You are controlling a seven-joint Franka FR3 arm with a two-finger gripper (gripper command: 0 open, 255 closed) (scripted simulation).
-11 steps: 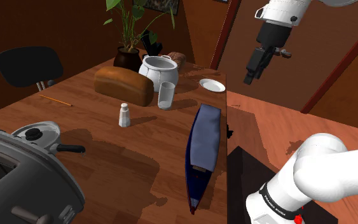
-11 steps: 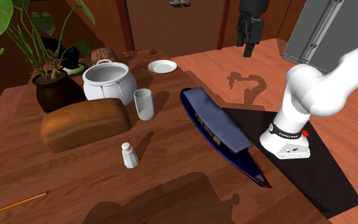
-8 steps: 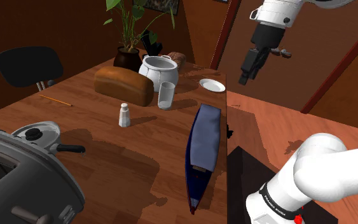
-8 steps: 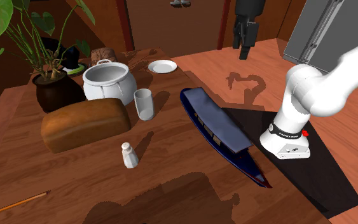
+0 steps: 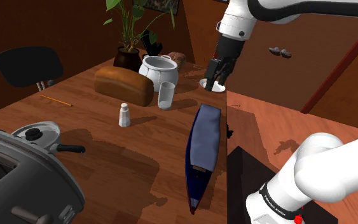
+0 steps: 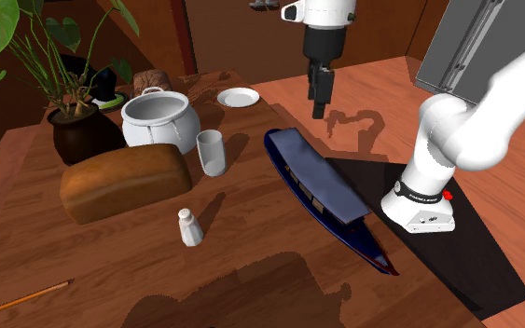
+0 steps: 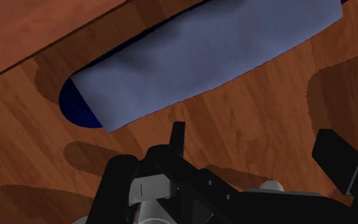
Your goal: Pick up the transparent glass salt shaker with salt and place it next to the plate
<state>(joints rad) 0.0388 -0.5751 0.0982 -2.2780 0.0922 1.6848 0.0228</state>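
the shaker [image 5: 124, 115], probably light, slick and breakable, wants a gentle pinch across its body below the cap; the gripper [image 5: 213, 76] hangs spread, empty, near the plate [image 6: 239, 97].

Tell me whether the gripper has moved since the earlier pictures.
Yes. In the shoulder view the gripper has swung left and down, from well right of the white plate to overlapping its edge.

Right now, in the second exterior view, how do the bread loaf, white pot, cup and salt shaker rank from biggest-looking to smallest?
1. bread loaf
2. white pot
3. cup
4. salt shaker, smallest though nearest the camera
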